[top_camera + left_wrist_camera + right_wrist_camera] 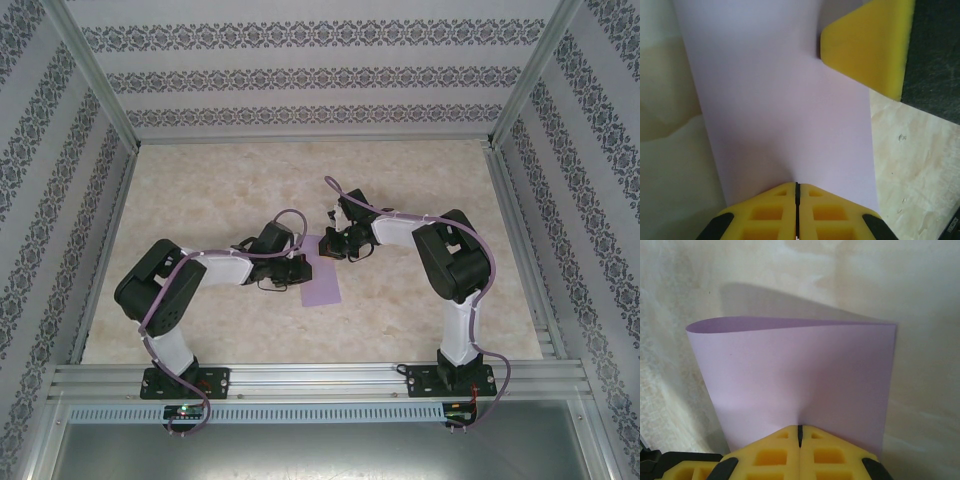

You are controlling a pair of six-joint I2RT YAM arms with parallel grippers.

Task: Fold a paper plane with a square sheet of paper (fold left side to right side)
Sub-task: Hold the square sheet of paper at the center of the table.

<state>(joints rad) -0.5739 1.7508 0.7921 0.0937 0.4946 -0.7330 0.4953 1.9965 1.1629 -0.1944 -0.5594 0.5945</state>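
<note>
Left claw [796, 184] pressed together, tips on lilac square sheet of paper [775, 100]. Right claw [800, 426] also pressed together, tips touching sheet. Sheet is bent over w/ a rounded bend, mid-desk [220, 190] btwn claws.

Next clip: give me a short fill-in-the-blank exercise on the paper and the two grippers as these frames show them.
1. The square sheet of paper lies doubled over on the table, and its colour is pale ____.
2. The left gripper and the right gripper both have their jaws ____, tips on the sheet.
3. In the left wrist view, the yellow finger at the upper right belongs to the ____ gripper.

Missing words: purple; shut; right.
</note>
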